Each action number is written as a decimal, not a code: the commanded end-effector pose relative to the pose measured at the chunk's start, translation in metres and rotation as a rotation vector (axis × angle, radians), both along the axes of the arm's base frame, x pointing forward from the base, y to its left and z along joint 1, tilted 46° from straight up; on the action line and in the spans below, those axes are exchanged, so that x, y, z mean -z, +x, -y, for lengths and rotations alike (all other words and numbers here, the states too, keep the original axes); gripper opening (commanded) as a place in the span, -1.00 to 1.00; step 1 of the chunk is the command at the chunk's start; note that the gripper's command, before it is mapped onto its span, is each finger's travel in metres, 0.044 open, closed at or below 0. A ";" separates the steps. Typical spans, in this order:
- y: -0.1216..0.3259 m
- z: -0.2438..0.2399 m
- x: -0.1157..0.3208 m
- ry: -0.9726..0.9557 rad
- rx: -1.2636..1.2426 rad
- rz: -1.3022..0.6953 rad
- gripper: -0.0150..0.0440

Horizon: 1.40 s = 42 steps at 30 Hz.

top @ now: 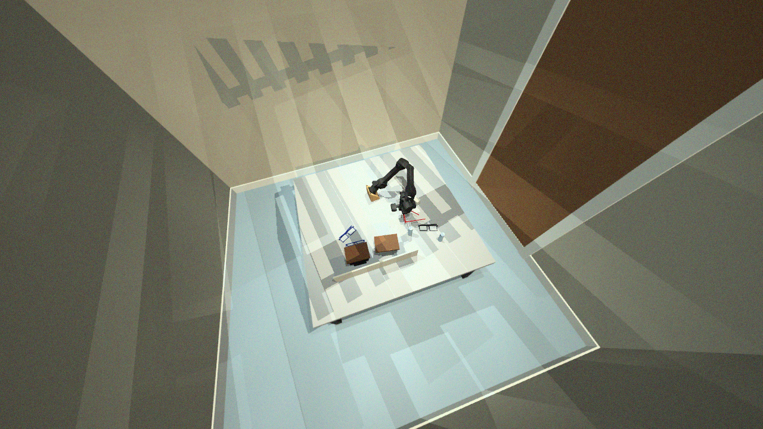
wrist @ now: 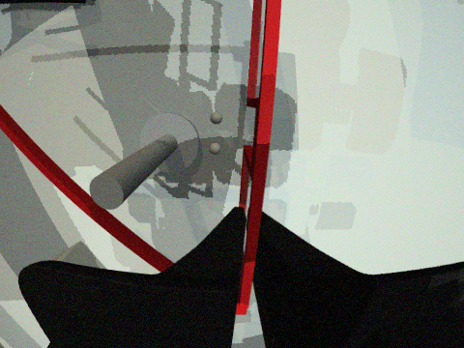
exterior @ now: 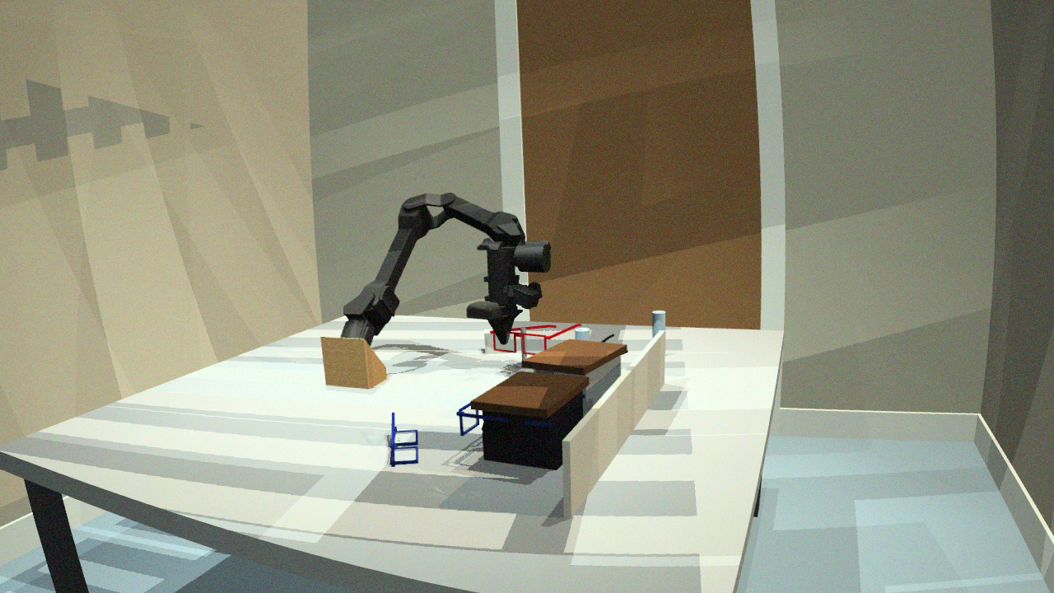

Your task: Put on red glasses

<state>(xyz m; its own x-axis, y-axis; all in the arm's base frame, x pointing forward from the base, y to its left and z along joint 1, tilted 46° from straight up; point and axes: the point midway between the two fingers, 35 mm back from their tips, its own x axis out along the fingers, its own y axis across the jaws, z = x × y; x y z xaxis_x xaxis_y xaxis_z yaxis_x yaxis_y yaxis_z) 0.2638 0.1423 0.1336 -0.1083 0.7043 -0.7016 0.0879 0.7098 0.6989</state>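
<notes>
Red glasses, held, off the head

Top: Red glasses (top: 414, 220) (exterior: 546, 343) (wrist: 263, 121), well inside the counter (top: 453, 266) (exterior: 626, 545), toward its right edge. Black-framed glasses (top: 428, 227) near; two brown-topped heads, apart, toward the near edge. Green tag not discernible.

Exterior: Gripper (top: 406, 213) (exterior: 504, 340) (wrist: 244, 217) points down at one lens; temples extend behind, presumably left free for the ears.

Wrist: Fingers nearly closed, pinching one end of the front frame; bridge and other lens project beyond the tips.
</notes>
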 end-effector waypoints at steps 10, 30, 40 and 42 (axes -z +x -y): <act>0.006 0.003 0.004 0.007 0.003 0.007 -0.49; 0.015 0.008 0.011 0.006 0.003 0.008 -0.49; 0.020 0.011 0.014 0.006 0.003 0.008 -0.49; 0.021 0.011 0.015 0.006 0.003 0.008 -0.49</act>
